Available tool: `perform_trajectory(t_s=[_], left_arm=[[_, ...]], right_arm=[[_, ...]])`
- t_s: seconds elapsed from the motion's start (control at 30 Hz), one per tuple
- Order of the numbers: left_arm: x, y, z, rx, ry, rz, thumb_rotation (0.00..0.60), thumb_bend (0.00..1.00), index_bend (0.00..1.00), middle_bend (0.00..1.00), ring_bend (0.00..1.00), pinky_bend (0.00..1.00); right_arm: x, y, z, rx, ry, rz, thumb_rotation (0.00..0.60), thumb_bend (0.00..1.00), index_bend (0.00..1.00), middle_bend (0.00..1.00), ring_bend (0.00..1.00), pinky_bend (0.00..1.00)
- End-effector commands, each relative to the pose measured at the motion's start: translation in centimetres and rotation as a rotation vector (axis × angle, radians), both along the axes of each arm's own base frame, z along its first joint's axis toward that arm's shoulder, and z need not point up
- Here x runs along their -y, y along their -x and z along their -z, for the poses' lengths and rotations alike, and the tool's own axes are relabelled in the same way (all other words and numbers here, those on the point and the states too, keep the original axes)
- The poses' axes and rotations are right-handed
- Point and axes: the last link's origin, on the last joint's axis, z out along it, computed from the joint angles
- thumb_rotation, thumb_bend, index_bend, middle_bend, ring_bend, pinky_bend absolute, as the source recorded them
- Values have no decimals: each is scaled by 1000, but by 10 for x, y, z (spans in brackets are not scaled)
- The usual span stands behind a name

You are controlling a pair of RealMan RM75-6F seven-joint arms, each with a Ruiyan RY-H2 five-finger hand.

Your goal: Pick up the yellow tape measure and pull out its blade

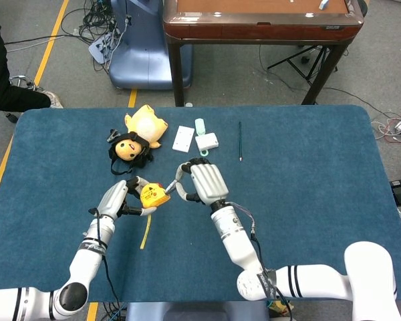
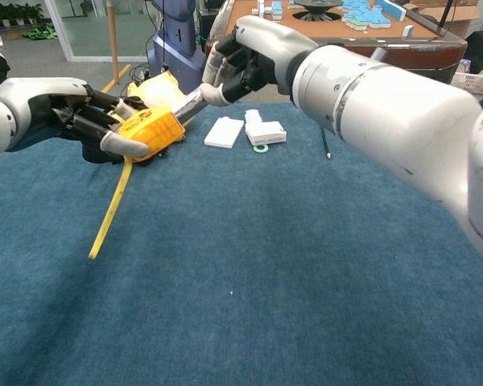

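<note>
Blue-carpeted worktop (image 1: 307,174), lab floor behind. Our left hand (image 1: 117,199) holds the yellow tape measure (image 1: 154,195) off the surface, fingers curled round its case. Blade (image 2: 111,215) already partly out toward the right hand; yellow strap hanging toward 6 o'clock, tip near the cloth. Right hand (image 1: 202,182) sits at the case's 3 o'clock, fingertips pinching the blade.

White arms, black bands; silver-and-black left robot hand (image 1: 120,199).
</note>
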Motion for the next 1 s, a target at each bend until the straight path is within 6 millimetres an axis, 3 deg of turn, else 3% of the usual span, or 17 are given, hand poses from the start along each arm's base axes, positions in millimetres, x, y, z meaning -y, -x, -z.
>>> perform_trajectory(t_s=[0.03, 0.33, 1.0], left_arm=[[-1, 2, 0, -14, -2, 5, 600, 135, 467, 529, 431, 276], [0, 17, 2, -47, 25, 8, 600, 135, 467, 521, 431, 276], [10, 64, 5, -154, 147, -5, 600, 135, 470, 504, 431, 276]], right_arm=[[1, 1, -2, 7, 0, 5, 600, 656, 618, 478, 276, 202], [6, 17, -24, 30, 23, 30, 600, 685, 640, 493, 285, 202], [7, 89, -106, 37, 122, 114, 600, 692, 642, 493, 285, 202]])
